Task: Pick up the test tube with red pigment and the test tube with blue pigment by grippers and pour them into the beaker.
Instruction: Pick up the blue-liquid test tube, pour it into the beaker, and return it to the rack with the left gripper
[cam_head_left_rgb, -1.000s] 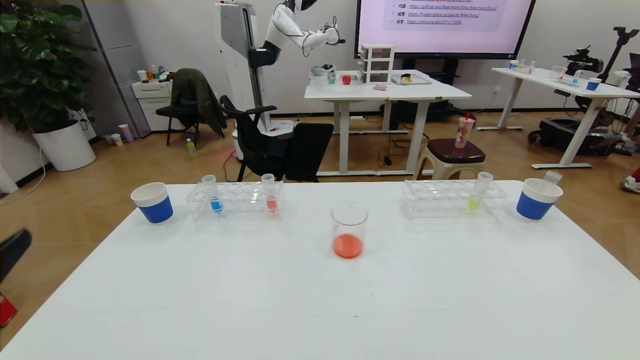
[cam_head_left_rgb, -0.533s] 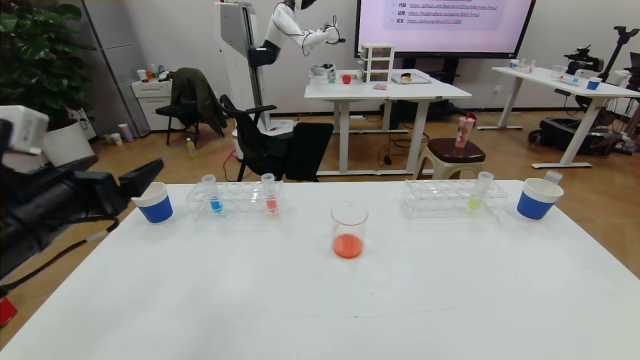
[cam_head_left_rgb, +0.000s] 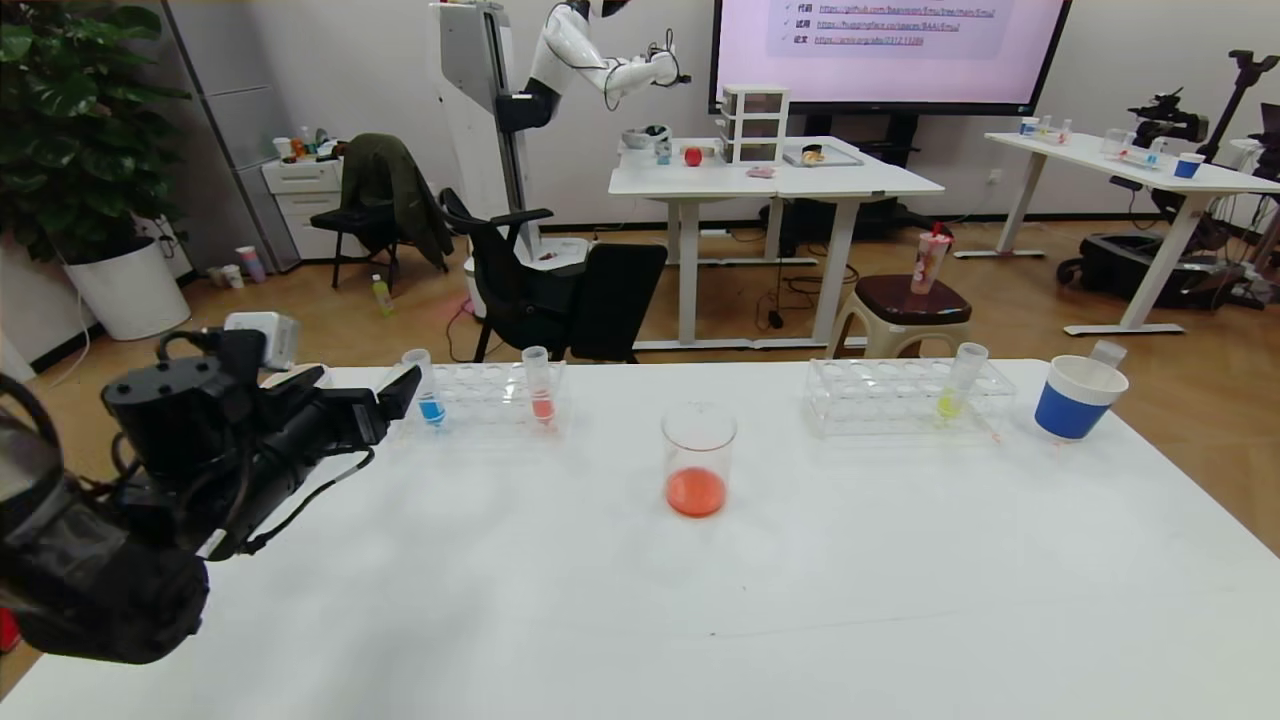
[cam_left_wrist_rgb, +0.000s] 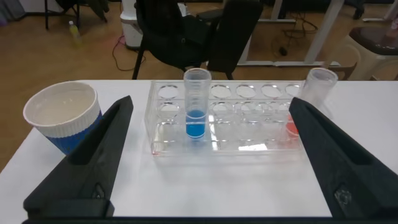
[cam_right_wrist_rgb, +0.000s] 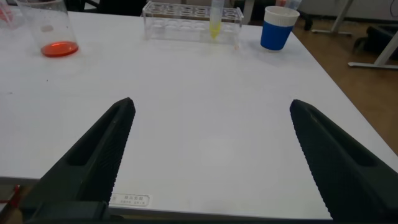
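The test tube with blue pigment (cam_head_left_rgb: 430, 403) stands at the left end of a clear rack (cam_head_left_rgb: 485, 398); it also shows in the left wrist view (cam_left_wrist_rgb: 196, 118). My left gripper (cam_head_left_rgb: 370, 392) is open, low over the table just left of the rack, and in the left wrist view (cam_left_wrist_rgb: 210, 104) its jaws frame the blue tube without touching it. A tube of salmon-orange liquid (cam_head_left_rgb: 541, 400) stands further along the rack. No tube of pure-red liquid shows. The beaker (cam_head_left_rgb: 698, 460) stands mid-table with red-orange liquid at its bottom. My right gripper (cam_right_wrist_rgb: 211, 104) is open and empty near the table's front edge.
A blue paper cup (cam_left_wrist_rgb: 62, 115) stands left of the rack, mostly hidden by my left arm in the head view. A second rack (cam_head_left_rgb: 900, 395) with a yellow-green tube (cam_head_left_rgb: 950, 400) and a blue cup (cam_head_left_rgb: 1075, 400) holding a clear tube stand far right.
My left arm has swung in from the left edge across the table to the rack's left end and now covers the left blue cup. Tubes and beaker have not moved.
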